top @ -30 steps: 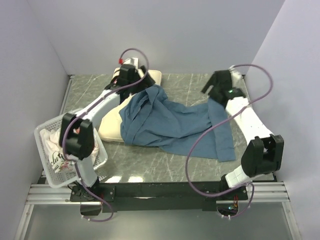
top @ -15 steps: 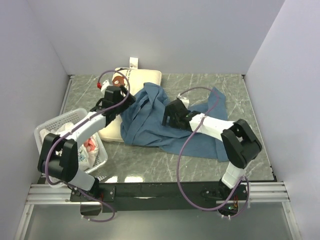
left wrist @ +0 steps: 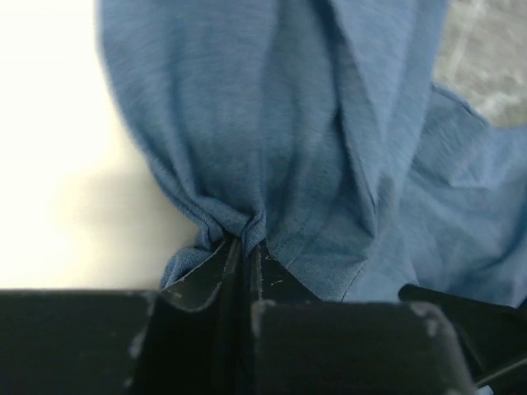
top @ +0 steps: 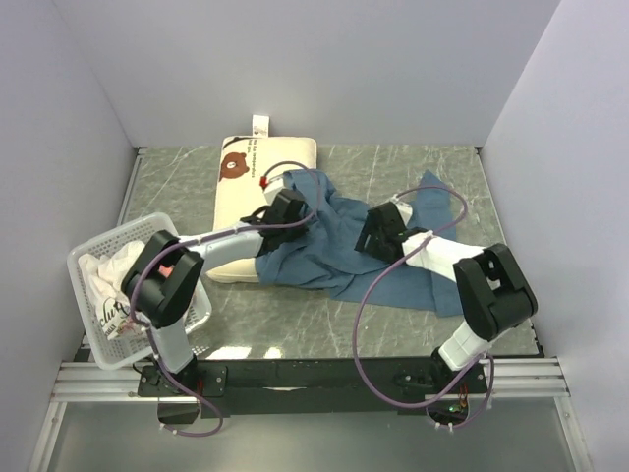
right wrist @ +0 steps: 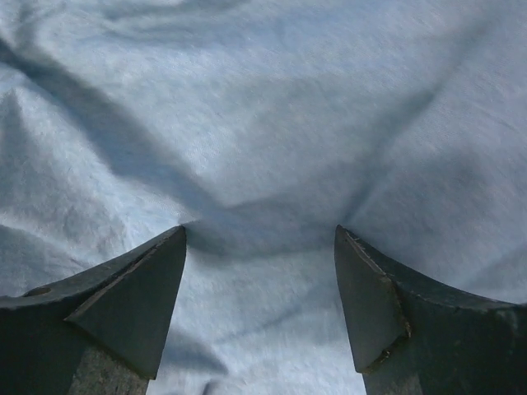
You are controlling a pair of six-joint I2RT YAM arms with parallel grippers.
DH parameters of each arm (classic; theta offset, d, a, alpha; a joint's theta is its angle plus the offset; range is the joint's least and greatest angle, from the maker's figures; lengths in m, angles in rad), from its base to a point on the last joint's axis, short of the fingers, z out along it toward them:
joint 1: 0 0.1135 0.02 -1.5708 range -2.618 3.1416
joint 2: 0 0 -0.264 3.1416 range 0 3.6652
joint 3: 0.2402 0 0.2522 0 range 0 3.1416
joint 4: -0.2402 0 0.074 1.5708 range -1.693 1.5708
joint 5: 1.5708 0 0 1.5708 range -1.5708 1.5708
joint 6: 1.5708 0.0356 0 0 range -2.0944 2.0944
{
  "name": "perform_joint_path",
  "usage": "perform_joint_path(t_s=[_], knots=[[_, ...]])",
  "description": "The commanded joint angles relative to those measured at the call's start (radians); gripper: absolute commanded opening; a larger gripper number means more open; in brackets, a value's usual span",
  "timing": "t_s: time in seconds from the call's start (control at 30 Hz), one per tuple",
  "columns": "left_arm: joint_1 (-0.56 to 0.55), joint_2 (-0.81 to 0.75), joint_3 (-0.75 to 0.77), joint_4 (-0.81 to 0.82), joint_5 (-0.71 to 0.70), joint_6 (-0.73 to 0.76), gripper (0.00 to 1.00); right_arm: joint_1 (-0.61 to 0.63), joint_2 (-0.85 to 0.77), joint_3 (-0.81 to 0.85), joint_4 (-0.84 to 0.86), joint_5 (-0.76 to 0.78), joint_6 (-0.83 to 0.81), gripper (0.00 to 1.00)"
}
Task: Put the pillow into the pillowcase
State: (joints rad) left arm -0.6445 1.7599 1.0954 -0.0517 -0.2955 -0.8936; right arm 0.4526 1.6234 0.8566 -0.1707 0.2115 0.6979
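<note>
Pillow [top: 239,197] flat on table [top: 393,167], just left of and partly under left gripper [top: 285,211], bear face [top: 234,165] at far corner, mostly bare, not inside pillowcase [top: 329,251]. White basket [top: 110,236] well left of that gripper, beside the arm. Left gripper clamped tight on a bunched fold of the blue pillowcase at the pillow's right edge, cloth fanning out from the fingertips. Pillowcase lies rumpled from left gripper across to right gripper [top: 381,234] and on past its right side. Right gripper spread wide, tips down at flat cloth, nothing pinched; touching or just above, can't tell.
</note>
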Motion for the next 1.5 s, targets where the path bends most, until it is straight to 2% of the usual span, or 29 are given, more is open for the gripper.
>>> perform_joint_path(t_s=[0.0, 0.07, 0.17, 0.2, 0.27, 0.3, 0.4, 0.43, 0.5, 0.53, 0.57, 0.67, 0.8, 0.83, 0.93, 1.13, 1.17, 1.23, 1.33, 1.43, 1.47], knots=[[-0.095, 0.081, 0.069, 0.009, 0.078, -0.013, 0.06, -0.069, -0.080, -0.050, 0.019, -0.006, 0.005, 0.80], [-0.113, 0.124, 0.107, 0.001, 0.090, -0.018, 0.01, -0.104, -0.088, -0.077, 0.014, -0.036, 0.006, 0.82], [-0.158, 0.170, 0.155, -0.005, 0.101, -0.024, 0.01, -0.193, -0.108, -0.122, 0.011, -0.078, 0.012, 0.84], [-0.181, 0.179, 0.167, -0.011, 0.096, -0.021, 0.02, -0.239, -0.120, -0.140, 0.028, -0.113, 0.011, 0.79], [-0.196, 0.193, 0.187, -0.028, 0.094, -0.024, 0.07, -0.273, -0.161, -0.171, 0.024, -0.136, 0.035, 0.80], [-0.205, 0.188, 0.185, -0.024, 0.105, -0.025, 0.09, -0.276, -0.178, -0.172, 0.007, -0.098, 0.041, 0.85], [-0.227, 0.153, 0.144, 0.039, 0.169, -0.009, 0.24, -0.287, -0.246, -0.177, -0.044, -0.043, 0.041, 0.90], [-0.234, 0.147, 0.150, 0.044, 0.180, 0.002, 0.31, -0.296, -0.278, -0.180, -0.050, -0.044, 0.041, 0.90], [-0.260, 0.147, 0.170, 0.039, 0.200, 0.025, 0.39, -0.296, -0.307, -0.172, -0.073, -0.050, 0.038, 0.90], [-0.268, 0.135, 0.173, 0.035, 0.199, 0.030, 0.50, -0.286, -0.338, -0.168, -0.076, -0.064, 0.031, 0.90], [-0.276, 0.121, 0.172, 0.030, 0.191, 0.019, 0.54, -0.273, -0.353, -0.162, -0.081, -0.078, 0.025, 0.90], [-0.274, 0.030, 0.132, -0.005, 0.133, -0.014, 0.70, -0.175, -0.398, -0.108, -0.134, -0.035, -0.004, 0.90], [-0.271, -0.123, 0.107, -0.166, -0.071, -0.077, 0.81, -0.043, -0.407, -0.039, -0.181, -0.009, -0.024, 0.89], [-0.267, -0.144, 0.095, -0.197, -0.159, -0.091, 0.86, -0.023, -0.408, -0.022, -0.181, -0.012, -0.026, 0.89], [-0.204, -0.215, 0.057, -0.312, -0.218, -0.151, 0.93, 0.072, -0.395, 0.002, -0.168, -0.018, -0.024, 0.89], [0.044, -0.286, -0.037, -0.320, -0.205, -0.110, 0.99, 0.158, -0.283, 0.064, -0.147, -0.023, -0.032, 0.88], [0.112, -0.283, -0.046, -0.307, -0.179, -0.102, 0.99, 0.169, -0.274, 0.064, -0.148, -0.017, -0.029, 0.88], [0.169, -0.258, -0.074, -0.237, -0.133, -0.064, 0.99, 0.182, -0.260, 0.033, -0.115, -0.020, -0.014, 0.88], [0.255, -0.177, -0.077, -0.133, 0.034, -0.013, 0.99, 0.178, -0.228, -0.016, -0.079, -0.060, 0.006, 0.86], [0.292, -0.067, -0.019, -0.148, 0.076, -0.002, 1.00, 0.166, -0.186, -0.054, -0.038, -0.092, 0.015, 0.78], [0.302, -0.048, -0.017, -0.102, 0.102, 0.004, 0.99, 0.143, -0.177, -0.062, -0.020, -0.106, 0.017, 0.69]])
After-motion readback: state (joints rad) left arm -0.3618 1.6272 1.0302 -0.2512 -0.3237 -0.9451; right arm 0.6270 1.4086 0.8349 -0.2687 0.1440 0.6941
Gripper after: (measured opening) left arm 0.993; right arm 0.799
